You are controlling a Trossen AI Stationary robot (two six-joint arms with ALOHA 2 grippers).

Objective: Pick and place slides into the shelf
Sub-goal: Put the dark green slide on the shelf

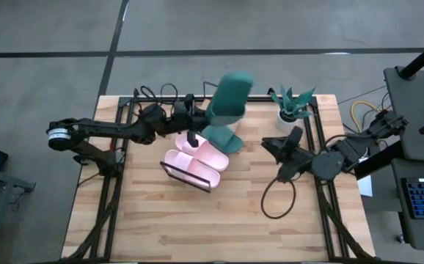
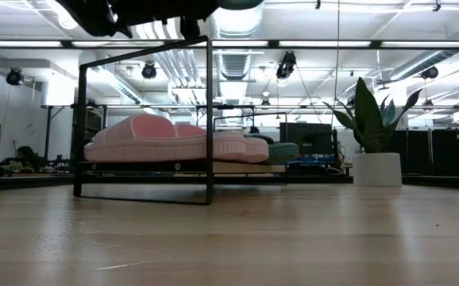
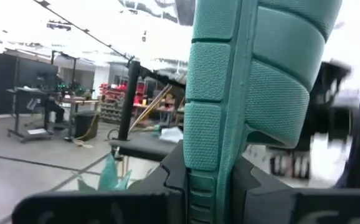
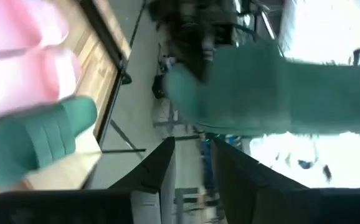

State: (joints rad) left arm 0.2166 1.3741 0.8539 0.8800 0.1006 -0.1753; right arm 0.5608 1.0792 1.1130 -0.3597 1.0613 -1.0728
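My left gripper (image 1: pixel 201 116) is shut on a dark teal slide (image 1: pixel 230 95) and holds it high above the shelf's far side. The shelf (image 1: pixel 169 170) is a light board in a black wire frame. Two pale pink slides (image 1: pixel 194 160) lie side by side on it, soles down. A second teal slide (image 1: pixel 223 138) lies beside them on the far side, and the low view shows it behind the pink slides (image 2: pixel 158 139). My right gripper (image 1: pixel 271 144) hovers open to the right of the shelf, with nothing between its fingers (image 4: pixel 161 171). My left gripper pinches the teal slide's ribbed sole edge (image 3: pixel 206 155) between its two fingers. The fingers come from the table's left side and slant upward. The slide stands up beyond the fingertips, lifted clear of the shelf and of the other slides.
A potted plant (image 1: pixel 293 106) in a white pot stands at the table's far right. A black cable loop (image 1: pixel 278 198) hangs above the wood from my right arm. Bare tabletop (image 1: pixel 197 227) stretches toward the near edge.
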